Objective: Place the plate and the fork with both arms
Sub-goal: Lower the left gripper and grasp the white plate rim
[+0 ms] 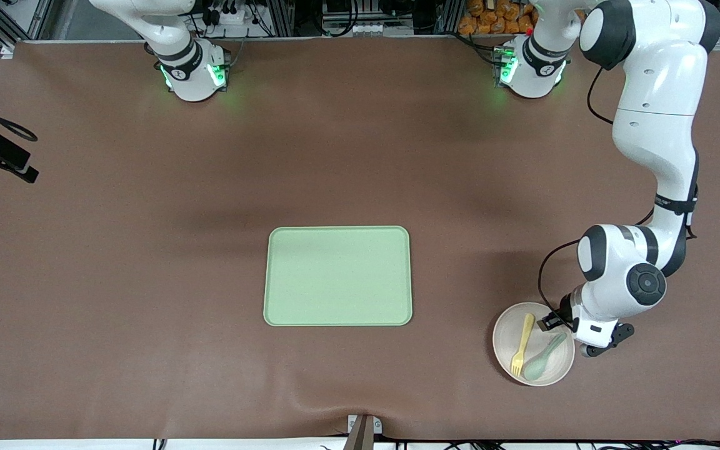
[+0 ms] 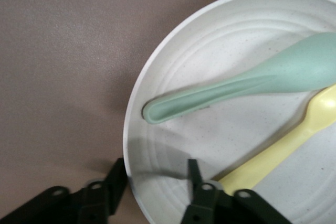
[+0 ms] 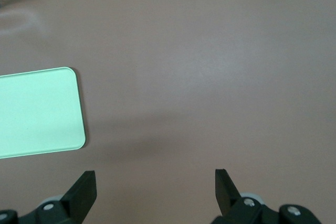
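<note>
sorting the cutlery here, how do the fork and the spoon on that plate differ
The fork is pale yellow, the spoon pale green. The fork ends in tines, the spoon in a rounded bowl. The fork lies toward the tray's side of the plate, the spoon toward the left gripper, whose fingers straddle the rim. Both lie loose inside the plate, working ends toward the front camera.

The cream-white plate [image 1: 502, 350] sits flat toward the left arm's end; the yellow fork [image 1: 522, 345] lies in it (tines toward the front camera).
</note>
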